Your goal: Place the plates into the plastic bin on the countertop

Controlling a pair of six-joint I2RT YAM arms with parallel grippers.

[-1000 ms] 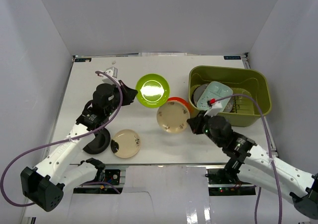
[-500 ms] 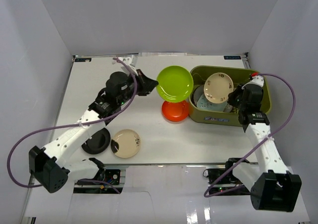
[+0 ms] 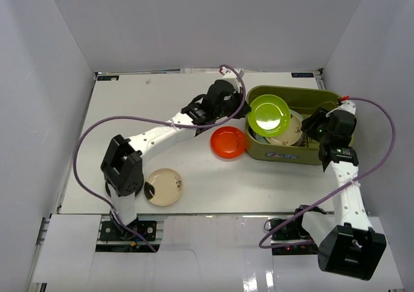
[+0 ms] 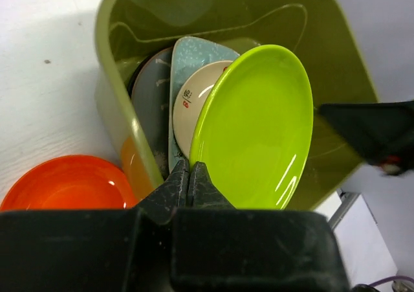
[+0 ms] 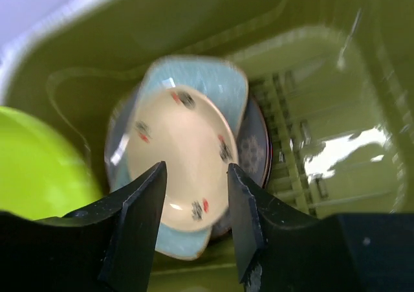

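My left gripper (image 4: 187,175) is shut on the rim of the lime green plate (image 4: 259,123), holding it tilted over the olive-green plastic bin (image 4: 113,78). In the top view this plate (image 3: 269,114) hangs above the bin's left half. Inside the bin a cream plate (image 5: 178,149) leans on the pale teal plate (image 5: 213,85), with the grey plate (image 5: 255,149) behind them. My right gripper (image 5: 194,188) stands open just above the cream plate, with nothing in it. An orange-red plate (image 3: 228,142) and another cream plate (image 3: 164,187) lie on the white countertop (image 3: 129,111).
The bin (image 3: 304,153) stands at the right rear of the countertop, close to the right wall. My left arm stretches diagonally across the middle of the table. The right half of the bin's ribbed floor (image 5: 323,143) is bare.
My left arm has carried the lime green plate rightward over the bin. My right gripper has opened and the cream plate now rests on the teal one.
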